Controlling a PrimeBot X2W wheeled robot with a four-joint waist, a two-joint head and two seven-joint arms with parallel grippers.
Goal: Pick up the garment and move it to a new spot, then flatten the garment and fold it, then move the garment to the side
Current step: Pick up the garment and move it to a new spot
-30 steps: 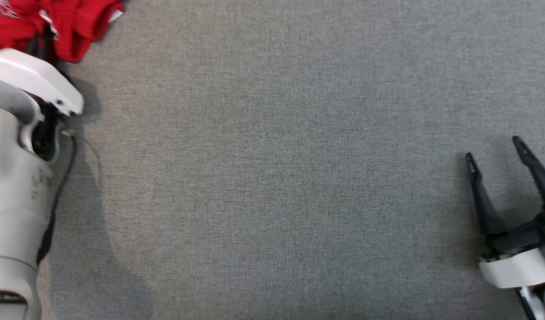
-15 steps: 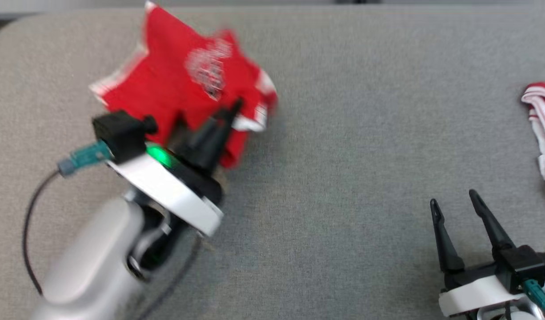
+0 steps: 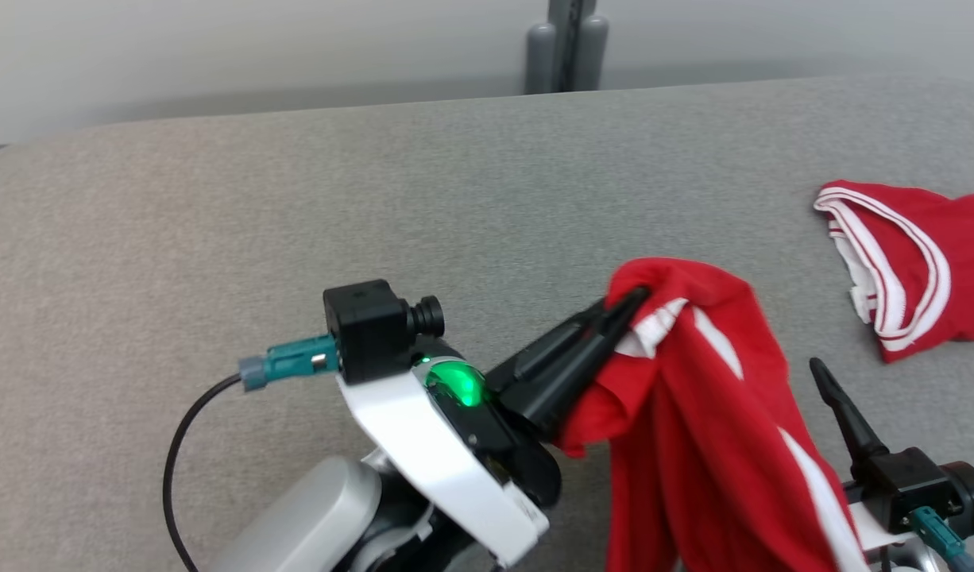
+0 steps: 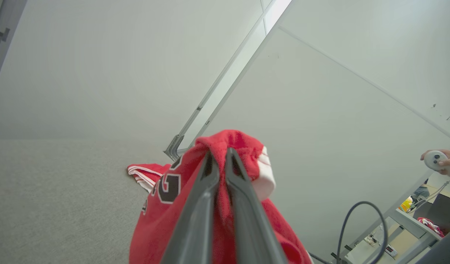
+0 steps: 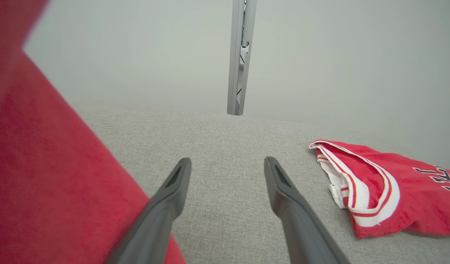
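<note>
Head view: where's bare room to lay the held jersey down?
Free: the grey surface from its far edge down to the left hand, and the strip between the held jersey and the other jersey. Crowded: near right, around the right hand.

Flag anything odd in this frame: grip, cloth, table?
Nothing damaged. The left gripper is shut on a bunched fold of the red garment, which hangs lifted above the grey table and partly hides the open, empty right gripper in the head view. A second red jersey lies folded at the table's right side.
</note>
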